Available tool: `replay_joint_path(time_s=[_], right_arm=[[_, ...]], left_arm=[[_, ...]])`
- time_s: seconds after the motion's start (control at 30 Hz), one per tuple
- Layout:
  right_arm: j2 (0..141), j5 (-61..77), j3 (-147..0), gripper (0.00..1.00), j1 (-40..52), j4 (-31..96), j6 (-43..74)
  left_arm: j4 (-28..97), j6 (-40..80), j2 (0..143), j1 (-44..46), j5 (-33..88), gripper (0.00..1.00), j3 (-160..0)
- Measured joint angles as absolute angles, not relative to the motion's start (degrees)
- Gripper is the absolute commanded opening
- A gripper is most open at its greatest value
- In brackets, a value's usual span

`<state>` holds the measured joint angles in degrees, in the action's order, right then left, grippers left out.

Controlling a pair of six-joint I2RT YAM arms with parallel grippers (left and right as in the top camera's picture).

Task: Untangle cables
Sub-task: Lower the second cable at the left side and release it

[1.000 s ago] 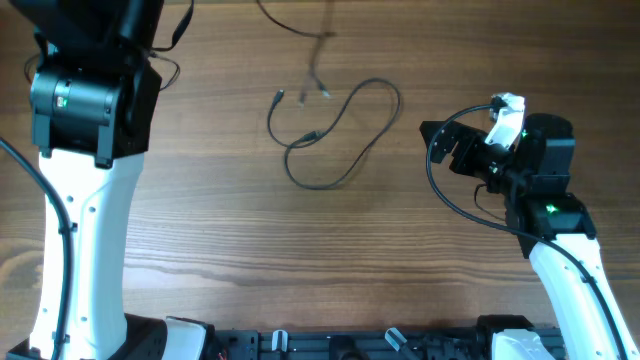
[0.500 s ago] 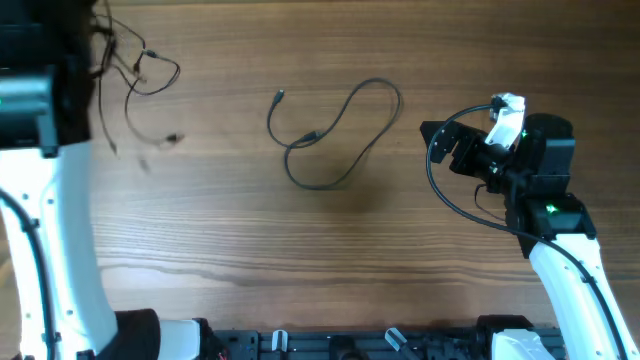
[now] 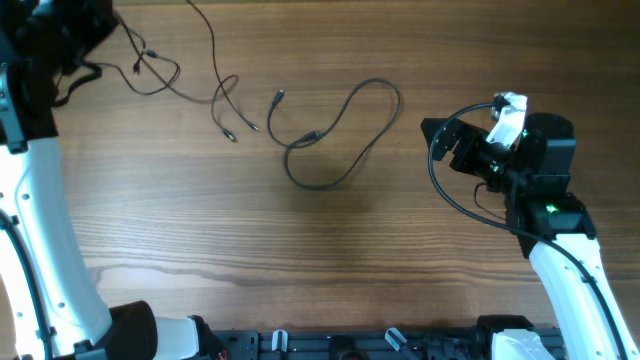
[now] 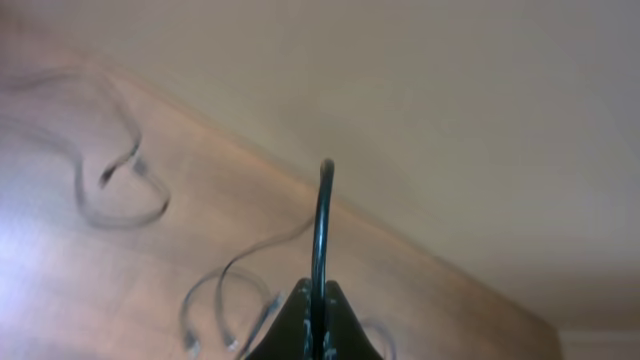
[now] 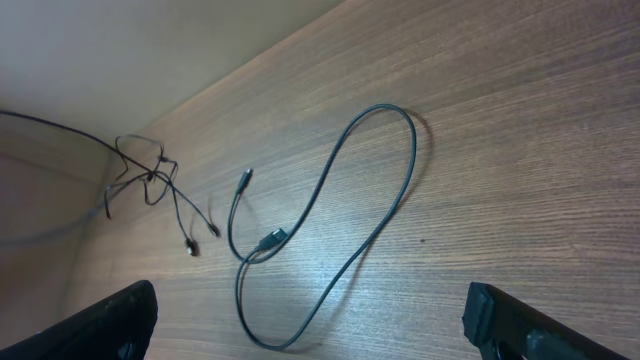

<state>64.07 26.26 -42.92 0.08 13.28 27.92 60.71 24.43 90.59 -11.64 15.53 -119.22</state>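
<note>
Overhead, wood-grain table (image 3: 350, 250) bears cables (image 3: 312, 135); left claw (image 4: 318, 305) pinches one, right claw (image 3: 448, 146) spread.

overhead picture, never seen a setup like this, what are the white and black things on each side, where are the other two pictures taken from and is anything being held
Those are two robot arms, the left arm and the right arm, seen from a camera fixed above a wooden table. Each arm ends in a two-finger gripper with its own small camera, and those give the other two pictures. On the table a looped cable lies by itself in the middle, and some thin tangled cables lie towards the far left. The left wrist picture looks along the left gripper. Its fingers are shut on a dark strand, which seems to be one of the thin tangled cables. The right wrist picture looks down on both sets of cables. The right gripper is open and holds nothing.
</note>
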Motion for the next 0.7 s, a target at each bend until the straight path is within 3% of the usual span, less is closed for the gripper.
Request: replay_joint_path(time_s=[0.4, 0.7], right_arm=[[64.07, 26.26, -42.92, 1.0, 0.08, 13.26, 28.29], [64.07, 25.93, -42.92, 1.0, 0.08, 13.04, 28.29]], left_arm=[[68.86, 25.63, 94.78, -27.2, 10.63, 0.04, -119.24], [69.47, 26.3, 104.29, -31.97, 1.83, 0.04, -119.26]])
